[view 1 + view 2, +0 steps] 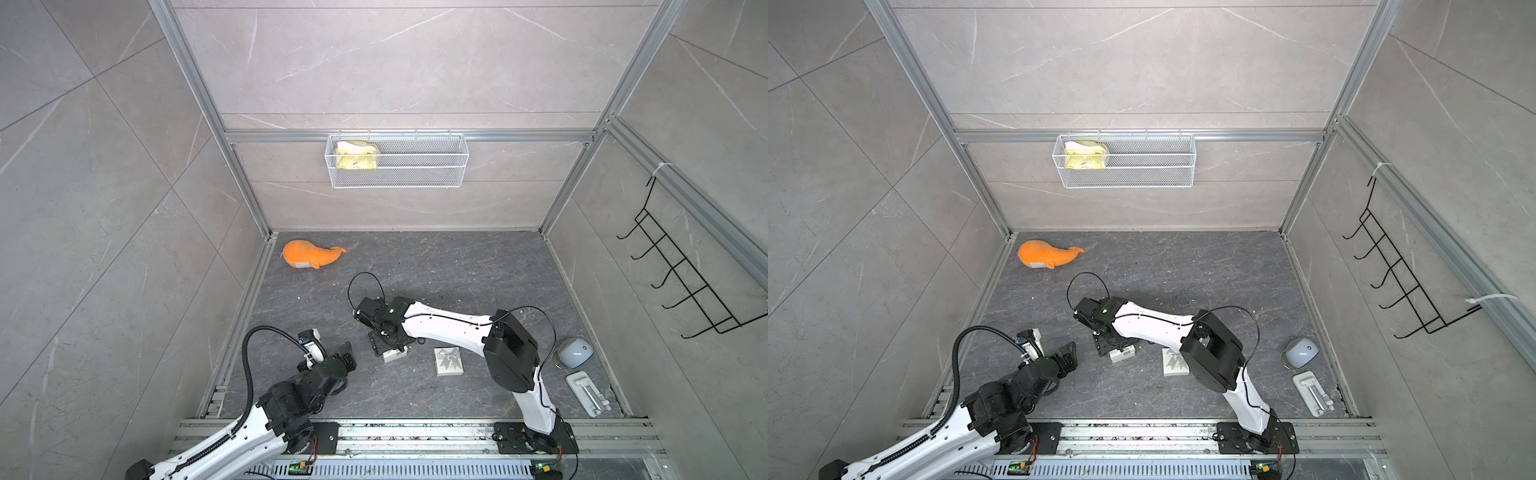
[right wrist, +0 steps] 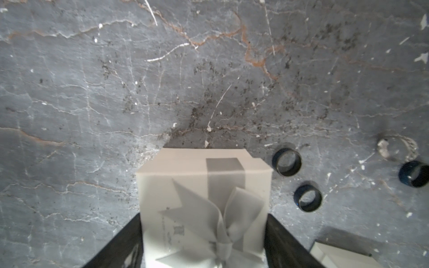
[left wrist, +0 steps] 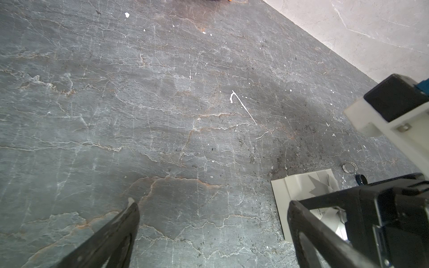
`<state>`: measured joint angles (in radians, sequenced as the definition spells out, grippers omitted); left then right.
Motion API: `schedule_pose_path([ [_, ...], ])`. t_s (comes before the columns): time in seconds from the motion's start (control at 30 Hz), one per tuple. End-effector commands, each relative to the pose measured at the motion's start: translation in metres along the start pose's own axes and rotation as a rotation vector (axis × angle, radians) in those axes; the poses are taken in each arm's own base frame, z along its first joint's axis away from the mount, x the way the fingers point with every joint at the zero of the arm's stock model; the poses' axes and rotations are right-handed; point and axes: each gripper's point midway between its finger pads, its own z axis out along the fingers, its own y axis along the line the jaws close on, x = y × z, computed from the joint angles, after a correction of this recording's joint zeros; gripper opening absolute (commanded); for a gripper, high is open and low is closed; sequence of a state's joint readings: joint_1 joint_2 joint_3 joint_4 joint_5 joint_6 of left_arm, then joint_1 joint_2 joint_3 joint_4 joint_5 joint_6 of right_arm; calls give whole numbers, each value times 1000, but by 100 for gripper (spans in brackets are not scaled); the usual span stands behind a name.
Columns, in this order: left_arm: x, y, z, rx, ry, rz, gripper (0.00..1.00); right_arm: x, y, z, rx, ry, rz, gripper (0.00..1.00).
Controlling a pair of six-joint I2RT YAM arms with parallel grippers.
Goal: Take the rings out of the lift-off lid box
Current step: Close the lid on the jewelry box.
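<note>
Right wrist view. R gripper (image 2: 203, 215): fingers clamped on both sides of white gift box (image 2: 204, 167), which stands on worktop (image 2: 92, 92). Three dark rings (image 2: 307, 198) lie on worktop just beside box, outside it; silver ring (image 2: 397, 148) nearby. L gripper (image 3: 212, 203): fingers wide apart, above worktop.

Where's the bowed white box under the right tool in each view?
In both top views: bowed white box mid-floor, under the right tool.
Left wrist: box partly seen, silver ring just beyond.
Right wrist: box between the tool's fingers.
Landmark: the silver ring beside it in both wrist views.
</note>
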<state>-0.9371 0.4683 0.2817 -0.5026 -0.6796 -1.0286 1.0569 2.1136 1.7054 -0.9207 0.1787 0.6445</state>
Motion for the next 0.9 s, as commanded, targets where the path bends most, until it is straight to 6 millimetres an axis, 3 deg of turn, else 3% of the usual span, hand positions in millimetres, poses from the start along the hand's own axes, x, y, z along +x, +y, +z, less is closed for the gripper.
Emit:
schedule_pose_path([
  [0.0,-1,9,1,-36,-19,23,100,13,-5,8,39,37,9,78],
  [0.43,-1,8,2,-36,-17,23,100,12,-8,4,49,29,17,81],
  [0.7,-2,8,1,-35,-19,25,100,0,-8,-15,40,-23,7,88],
  [0.87,-1,10,1,-41,-20,25,100,-13,-15,-42,38,-96,24,88],
])
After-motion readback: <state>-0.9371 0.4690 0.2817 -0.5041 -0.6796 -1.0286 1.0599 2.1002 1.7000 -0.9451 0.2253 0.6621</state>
